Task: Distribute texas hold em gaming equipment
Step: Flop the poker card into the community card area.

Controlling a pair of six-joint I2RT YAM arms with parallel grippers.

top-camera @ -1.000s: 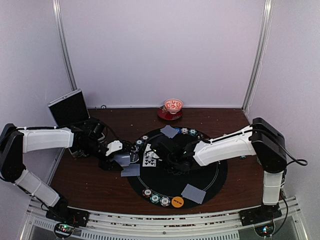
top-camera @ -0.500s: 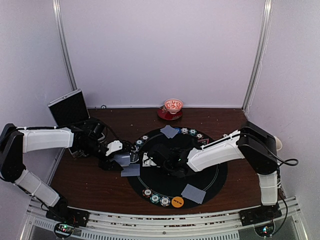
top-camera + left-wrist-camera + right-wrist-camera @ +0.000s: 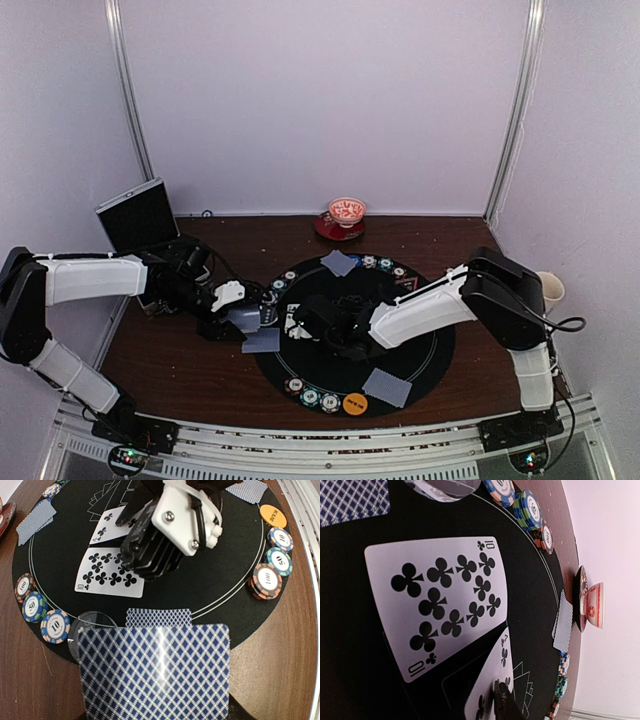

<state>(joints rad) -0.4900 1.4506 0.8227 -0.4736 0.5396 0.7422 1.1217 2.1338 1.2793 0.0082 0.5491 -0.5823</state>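
My left gripper (image 3: 240,319) is shut on a deck of blue-backed cards (image 3: 155,672) at the mat's left edge; the deck hides its jaws. On the black mat (image 3: 425,350) a ten of clubs (image 3: 110,575) lies face up, with a second clubs card (image 3: 106,524) beside it. My right gripper (image 3: 136,547) hovers low over that second card, and one dark fingertip (image 3: 503,701) touches it. The gap between its jaws does not show. Striped chips (image 3: 37,607) and a clear disc (image 3: 92,622) sit near the deck.
Face-down cards lie at the mat's far side (image 3: 339,263), near side (image 3: 387,386) and left edge (image 3: 262,341). More chips (image 3: 310,396) and an orange disc (image 3: 354,404) line the near rim. A red-and-white bowl (image 3: 347,211) stands at the back, a dark box (image 3: 138,215) far left.
My right arm has moved only a little, with its gripper over the face-up clubs cards. The left arm and its deck have not moved.
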